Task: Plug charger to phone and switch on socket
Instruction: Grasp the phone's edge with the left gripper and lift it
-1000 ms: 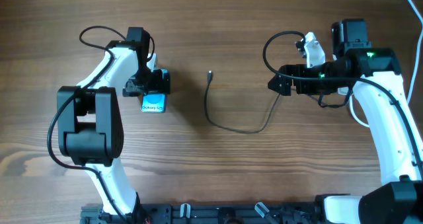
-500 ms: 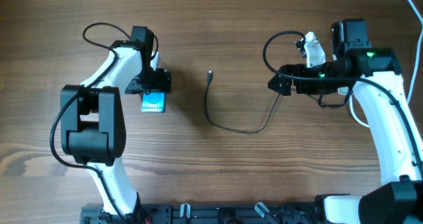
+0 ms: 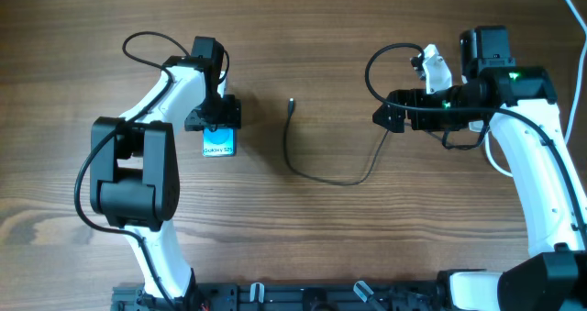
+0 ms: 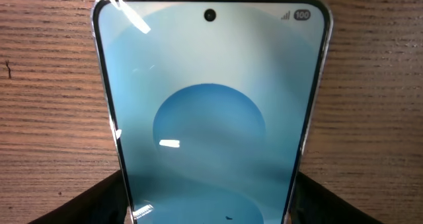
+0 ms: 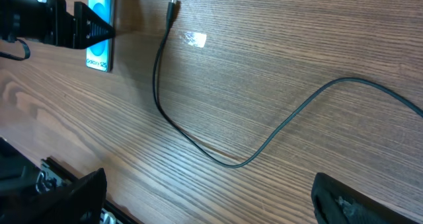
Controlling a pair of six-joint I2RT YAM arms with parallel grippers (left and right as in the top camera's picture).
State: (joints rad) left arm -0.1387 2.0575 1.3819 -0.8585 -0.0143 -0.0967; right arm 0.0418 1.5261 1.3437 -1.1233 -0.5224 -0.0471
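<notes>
Overhead, your left gripper (image 3: 215, 125) pinches the slim glossy phone (image 3: 218, 146) (rounded corners) on the grained table (image 3: 303, 247); your right gripper (image 3: 379, 117) gapes near the thin black charger (image 3: 321, 176).

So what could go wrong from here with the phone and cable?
The left gripper pinches the phone around its middle, but it might slip or twist. The charger lies loose on the table, its small tip apart from the phone; the open right gripper could fumble it.
</notes>
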